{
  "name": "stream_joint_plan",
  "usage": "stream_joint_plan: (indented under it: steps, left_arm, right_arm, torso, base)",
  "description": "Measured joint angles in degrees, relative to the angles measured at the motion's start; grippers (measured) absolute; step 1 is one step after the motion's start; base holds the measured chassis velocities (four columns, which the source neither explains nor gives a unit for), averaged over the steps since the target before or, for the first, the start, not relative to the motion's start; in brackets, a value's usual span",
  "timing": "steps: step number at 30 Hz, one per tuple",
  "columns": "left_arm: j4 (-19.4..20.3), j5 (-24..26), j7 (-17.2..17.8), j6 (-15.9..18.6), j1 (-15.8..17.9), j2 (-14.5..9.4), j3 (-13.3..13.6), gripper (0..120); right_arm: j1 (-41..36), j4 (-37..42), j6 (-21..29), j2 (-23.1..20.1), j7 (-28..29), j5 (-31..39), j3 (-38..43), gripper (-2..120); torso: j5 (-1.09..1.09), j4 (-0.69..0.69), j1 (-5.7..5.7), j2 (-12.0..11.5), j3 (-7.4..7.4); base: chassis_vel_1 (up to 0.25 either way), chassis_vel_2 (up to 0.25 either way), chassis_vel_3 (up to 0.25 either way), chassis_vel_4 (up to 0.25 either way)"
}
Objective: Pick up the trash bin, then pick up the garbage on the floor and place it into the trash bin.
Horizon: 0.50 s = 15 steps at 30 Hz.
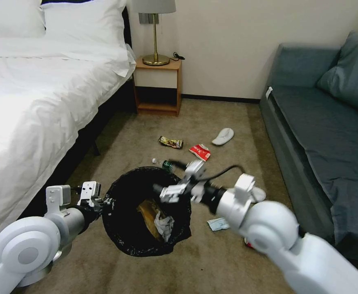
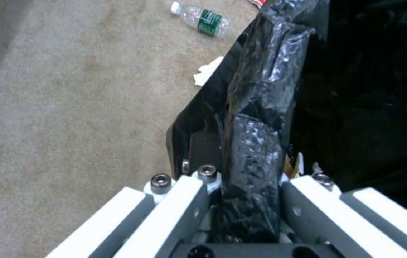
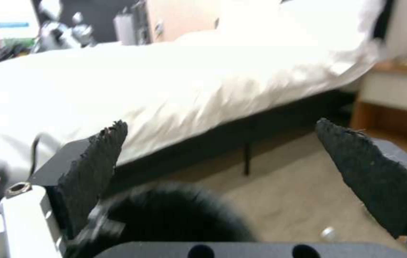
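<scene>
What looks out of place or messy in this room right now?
Litter is scattered on the carpet: a bottle, a red pack, a wrapper, a white slipper and a blue mask. The trash bin hangs tilted from the left end effector.

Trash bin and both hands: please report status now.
Left hand shut on trash bin rim. Right hand open, empty, above bin. Bottle on floor.

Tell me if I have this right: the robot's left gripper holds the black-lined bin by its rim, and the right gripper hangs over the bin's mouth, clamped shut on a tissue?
Not quite. The left gripper does grip the trash bin by its rim, and the right gripper is over the bin's mouth, but the right wrist view shows its fingers spread apart with nothing between them.
</scene>
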<state>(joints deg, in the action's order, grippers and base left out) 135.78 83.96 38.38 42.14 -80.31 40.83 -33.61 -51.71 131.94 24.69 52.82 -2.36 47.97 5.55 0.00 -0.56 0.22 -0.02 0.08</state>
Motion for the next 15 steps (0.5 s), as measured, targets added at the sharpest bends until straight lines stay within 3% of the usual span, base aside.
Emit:
stream_joint_plan:
  steps: [6, 15]
  left_arm:
    - [-0.3, -0.3, -0.05, 0.0, -0.43, 0.76, -1.16, 2]
    - [0.43, -0.21, 0.37, 0.0, -1.62, 1.18, -3.45, 2]
  right_arm:
    - [0.31, 0.47, -0.11, -2.19, 4.23, 4.08, 5.52, 100]
    - [-5.06, -5.53, 0.57, -5.02, 2.97, 6.5, 13.48, 100]
  torso:
    - [0.0, 0.0, 0.0, 0.0, 0.0]
    - [0.0, -0.01, 0.0, 0.0, 0.0]
  base:
    - [0.0, 0.0, 0.0, 0.0]
    - [0.0, 0.0, 0.0, 0.0]
